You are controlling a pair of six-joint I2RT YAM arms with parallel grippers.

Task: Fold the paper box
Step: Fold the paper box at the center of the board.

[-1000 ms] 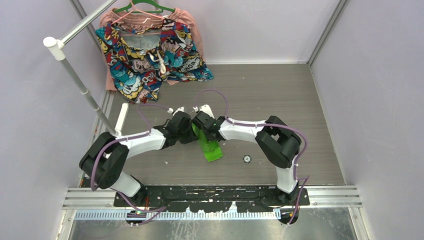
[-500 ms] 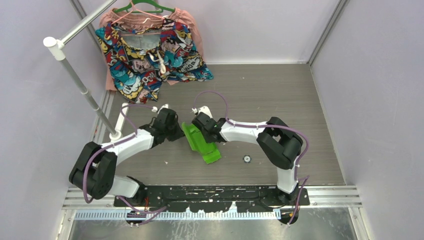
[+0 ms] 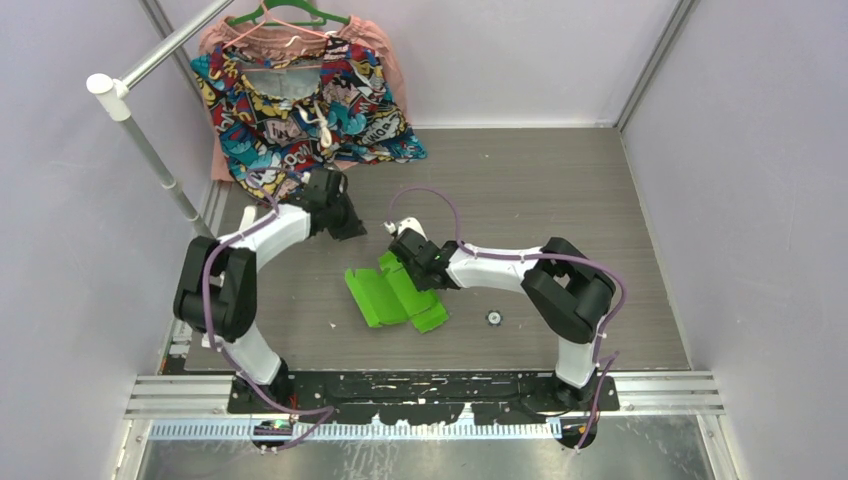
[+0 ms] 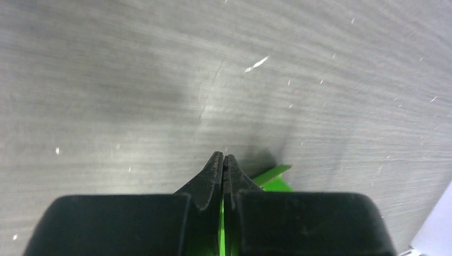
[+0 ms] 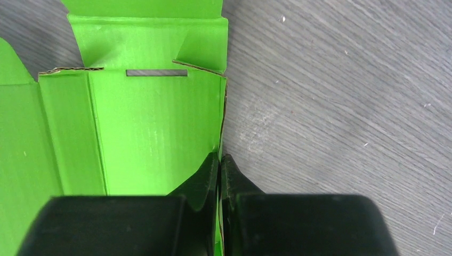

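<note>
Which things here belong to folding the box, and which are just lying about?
Job in hand: paper box; right tool, pinching its edge.
Lying about: patterned garment; clothes rail; small round object.

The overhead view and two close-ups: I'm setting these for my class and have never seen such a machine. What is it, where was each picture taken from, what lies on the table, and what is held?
The machine is two white-and-black robot arms bolted at the near edge of a grey wood-grain table, each ending in a two-finger gripper. The wide picture looks down from above; each close-up comes from a camera on one wrist. On the table lies a bright lime-green die-cut card sheet, the unfolded paper box. The right gripper pinches its edge. The left gripper is shut, holding nothing. A colourful patterned garment sits at the back.
</note>
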